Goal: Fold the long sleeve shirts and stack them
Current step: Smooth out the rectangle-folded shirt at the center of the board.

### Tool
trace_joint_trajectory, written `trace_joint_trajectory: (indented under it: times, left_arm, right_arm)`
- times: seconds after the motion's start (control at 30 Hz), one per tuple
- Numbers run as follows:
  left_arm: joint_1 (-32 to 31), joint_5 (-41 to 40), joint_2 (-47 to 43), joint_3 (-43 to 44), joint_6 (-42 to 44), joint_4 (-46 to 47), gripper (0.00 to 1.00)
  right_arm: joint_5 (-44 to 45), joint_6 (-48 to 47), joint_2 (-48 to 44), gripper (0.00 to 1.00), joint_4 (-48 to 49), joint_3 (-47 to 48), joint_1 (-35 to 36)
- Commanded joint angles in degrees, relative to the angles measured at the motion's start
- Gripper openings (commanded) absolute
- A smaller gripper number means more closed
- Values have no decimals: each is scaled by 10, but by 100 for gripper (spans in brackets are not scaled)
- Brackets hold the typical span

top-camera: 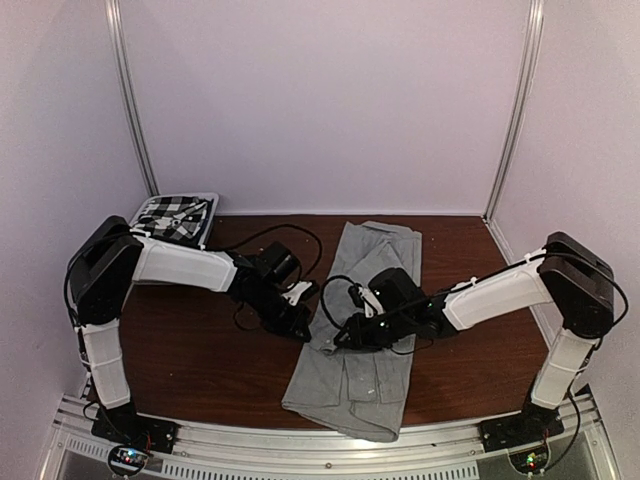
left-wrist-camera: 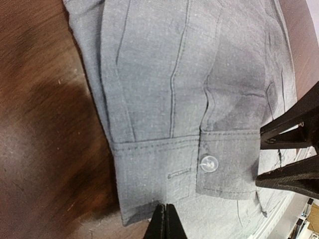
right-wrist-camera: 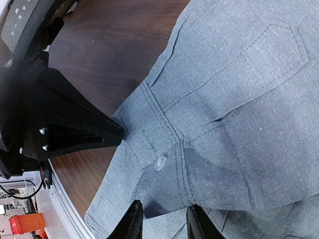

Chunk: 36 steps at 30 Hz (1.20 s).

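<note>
Back and left of the grey shirt (top-camera: 372,385), I see the checked shirt (top-camera: 170,213) bunched in a basket (top-camera: 207,228). My left gripper (left-wrist-camera: 164,222) is shut at the grey shirt's cuff (left-wrist-camera: 159,167); whether it pinches cloth, I can't tell. My right gripper (right-wrist-camera: 163,208) straddles that cuff, narrowly open.

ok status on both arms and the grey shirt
left gripper jaws shut at the cuff edge. right gripper jaws open beside that cuff. grey shirt flat, sleeves folded in. checked shirt back left, out of the way.
</note>
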Motion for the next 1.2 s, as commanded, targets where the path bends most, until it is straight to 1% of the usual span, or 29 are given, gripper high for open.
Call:
trace_joint_trajectory:
  times: [0.0, 0.27, 0.33, 0.7, 0.87, 0.97, 1.0, 1.03, 1.17]
  left_arm:
    - [2, 13, -8, 12, 8, 15, 0]
    - [2, 19, -19, 12, 9, 14, 0]
    - [2, 22, -23, 11, 11, 13, 0]
    - [-1, 51, -48, 8, 25, -2, 0]
    - [-1, 48, -58, -2, 21, -2, 0]
    - [-1, 38, -60, -5, 16, -1, 0]
    - [-1, 31, -60, -6, 15, -2, 2]
    - [-1, 26, -60, -7, 13, -2, 7]
    - [-1, 12, -54, -9, 14, 1, 27]
  right_arm:
    - [26, -11, 14, 28, -23, 21, 3]
    - [25, -14, 13, 4, -40, 26, 3]
    - [29, -18, 5, 0, -52, 27, 3]
    - [24, -26, -61, 0, -119, -5, 6]
    - [18, -14, -79, 0, -122, -25, 15]
    - [12, -1, -76, 0, -106, -40, 24]
    - [11, 1, -74, 0, -102, -42, 26]
    - [12, 1, -73, 4, -100, -42, 27]
    - [28, -5, -94, 29, -118, -38, 29]
